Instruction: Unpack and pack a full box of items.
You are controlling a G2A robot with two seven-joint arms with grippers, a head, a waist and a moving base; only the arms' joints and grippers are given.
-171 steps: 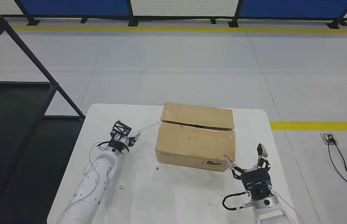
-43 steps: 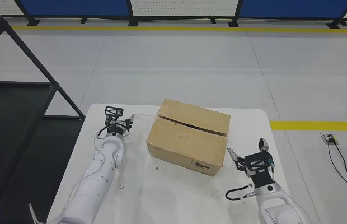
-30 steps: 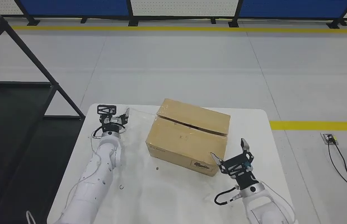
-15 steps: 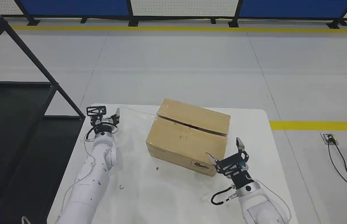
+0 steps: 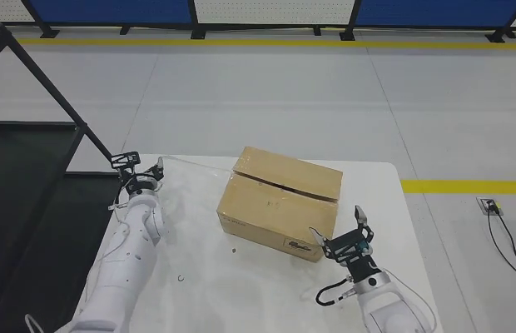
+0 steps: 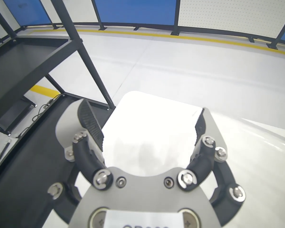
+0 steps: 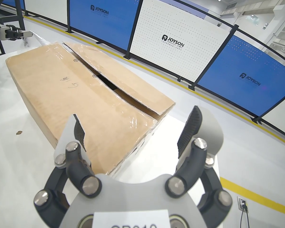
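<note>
Left pincer (image 5: 137, 166) (image 6: 142, 117) hovers with its fingers spread apart and nothing between them, over the far left corner of the white counter (image 5: 241, 283) (image 6: 152, 119), just beside the black metal rack (image 5: 33, 166) (image 6: 26, 55) that stands off that side. A thin clear strip (image 5: 195, 164) (image 7: 36, 37) runs from close to this pincer toward the far left corner of the cardboard box (image 5: 279, 204) (image 7: 73, 84); whether it touches a finger cannot be made out. Over on the right side, the right pincer (image 5: 335, 225) (image 7: 135, 115) is likewise wide apart and holds nothing. It is at the box's near right corner, which lies between its two fingers, and contact with the cardboard cannot be judged. The box sits on the middle of the counter, turned slightly askew. Its top flaps are folded down with a dark gap open along the seam, and glossy clear tape runs along its edges. A small brown scrap (image 5: 233, 247) (image 7: 18, 132) lies on the counter near the box's near left corner. Farther toward the near left lies a tiny dark curl (image 5: 181, 278), too small to identify. Beyond the counter, a yellow line (image 5: 458, 186) crosses the pale floor, and blue and white panels (image 7: 173, 36) stand at the back.
</note>
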